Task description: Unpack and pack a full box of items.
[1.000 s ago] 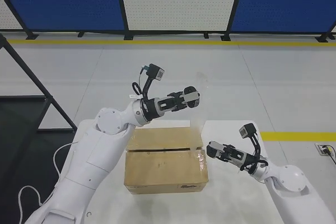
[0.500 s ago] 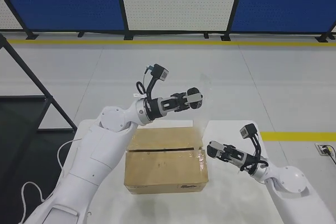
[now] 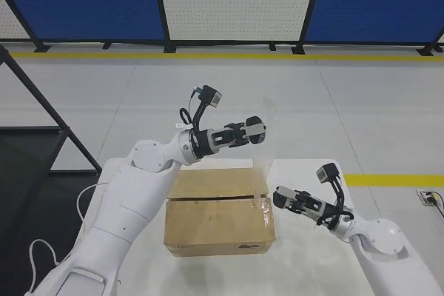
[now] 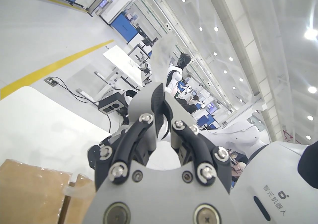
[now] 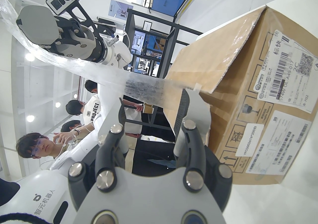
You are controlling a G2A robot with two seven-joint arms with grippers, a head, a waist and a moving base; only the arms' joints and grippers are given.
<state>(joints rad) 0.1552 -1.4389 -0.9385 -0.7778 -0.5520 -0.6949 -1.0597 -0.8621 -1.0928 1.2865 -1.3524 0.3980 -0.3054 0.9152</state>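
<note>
The left gripper (image 3: 256, 132), raised high above the far edge of the cardboard box (image 3: 218, 214), has its jaws pinched shut on a strip of clear tape (image 5: 99, 74). The strip runs taut down to the right end of the box's top seam, where it appears to be stuck fast, though the join is hard to make out. The right gripper (image 5: 152, 102) hangs beside the box's right wall, well above the worktop (image 3: 300, 172), jaws parted and holding nothing. The box sits mid-worktop, closed on top. The risks from here are three. The thin strip could snap or slide out of the pinch under a hard pull. With nothing bracing the box, that pull could tip it or drag it toward the edge. The sticky film could also catch on the open right jaws close by, or cling to the left jaws on release.
</note>
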